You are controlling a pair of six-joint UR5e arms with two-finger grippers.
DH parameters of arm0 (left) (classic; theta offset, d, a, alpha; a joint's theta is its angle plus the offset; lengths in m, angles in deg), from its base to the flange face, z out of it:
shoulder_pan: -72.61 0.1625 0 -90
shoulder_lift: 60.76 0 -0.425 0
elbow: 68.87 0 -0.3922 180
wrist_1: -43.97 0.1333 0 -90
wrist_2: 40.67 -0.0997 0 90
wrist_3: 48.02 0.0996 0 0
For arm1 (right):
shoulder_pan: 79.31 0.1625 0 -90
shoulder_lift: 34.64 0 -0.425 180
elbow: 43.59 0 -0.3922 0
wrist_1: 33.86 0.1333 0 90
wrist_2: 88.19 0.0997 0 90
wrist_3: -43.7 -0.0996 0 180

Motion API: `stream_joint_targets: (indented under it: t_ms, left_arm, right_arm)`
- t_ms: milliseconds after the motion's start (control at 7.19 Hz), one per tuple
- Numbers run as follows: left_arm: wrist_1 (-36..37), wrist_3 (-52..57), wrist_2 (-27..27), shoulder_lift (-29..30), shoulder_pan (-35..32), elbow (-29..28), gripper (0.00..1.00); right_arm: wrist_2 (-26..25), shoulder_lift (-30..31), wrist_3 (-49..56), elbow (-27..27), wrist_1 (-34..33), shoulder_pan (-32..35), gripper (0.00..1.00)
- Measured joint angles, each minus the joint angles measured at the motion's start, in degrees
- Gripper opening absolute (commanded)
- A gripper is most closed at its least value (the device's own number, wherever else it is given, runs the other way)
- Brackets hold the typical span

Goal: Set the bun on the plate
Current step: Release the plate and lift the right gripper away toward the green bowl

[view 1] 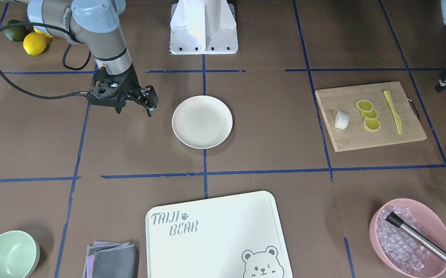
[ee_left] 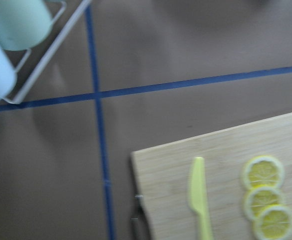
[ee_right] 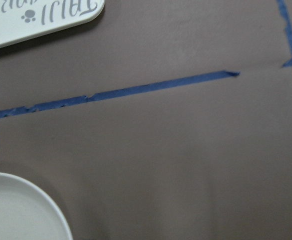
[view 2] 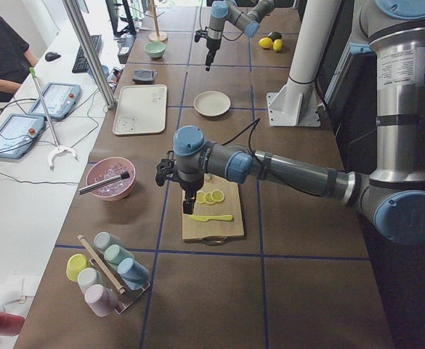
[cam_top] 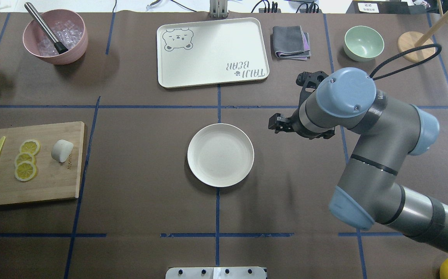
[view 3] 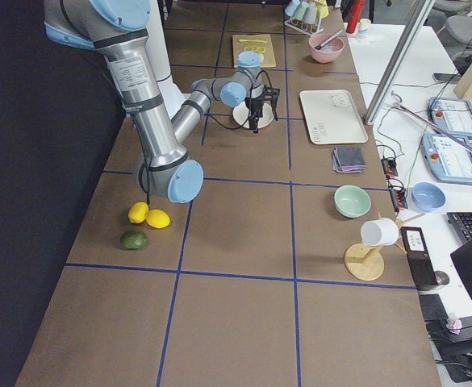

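Observation:
The bun (view 1: 342, 119) (cam_top: 61, 150) is a small white lump lying on a bamboo cutting board (view 1: 377, 135), beside three lemon slices (view 1: 369, 114) and a yellow knife (view 1: 393, 112). At the table's middle sits the plate (view 1: 202, 122) (cam_top: 220, 155), round, cream-white and bare. My left gripper (view 2: 188, 207) hovers over the board's outer end; only part of it shows at the front view's right edge, and it is open. My right gripper (view 1: 150, 110) (cam_top: 274, 126) hangs beside the plate with its fingers apart and holds nothing.
A white bear-print board (cam_top: 212, 52), a folded grey cloth (cam_top: 290, 42) and a mint-green bowl (cam_top: 363, 42) line the far side. A pink bowl of ice (cam_top: 55, 37) with a metal tool stands far left. Lemons and a lime (view 1: 34, 42) lie near the robot's right.

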Motion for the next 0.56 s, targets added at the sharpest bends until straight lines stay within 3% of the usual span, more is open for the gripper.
stream_joint_targets:
  t_ms: [278, 556]
  left_arm:
    - [-2.99, -11.49, -1.25, -0.19, 7.5, 3.79, 1.0]
    - [-10.9, -25.17, -7.0, 0.05, 17.02, 3.7, 1.0]
  right_arm:
    - [5.83, 2.11, 15.05, 2.34, -5.18, 7.83, 1.0]
    - [10.91, 5.61, 26.38, 3.19, -5.88, 15.0, 1.0]
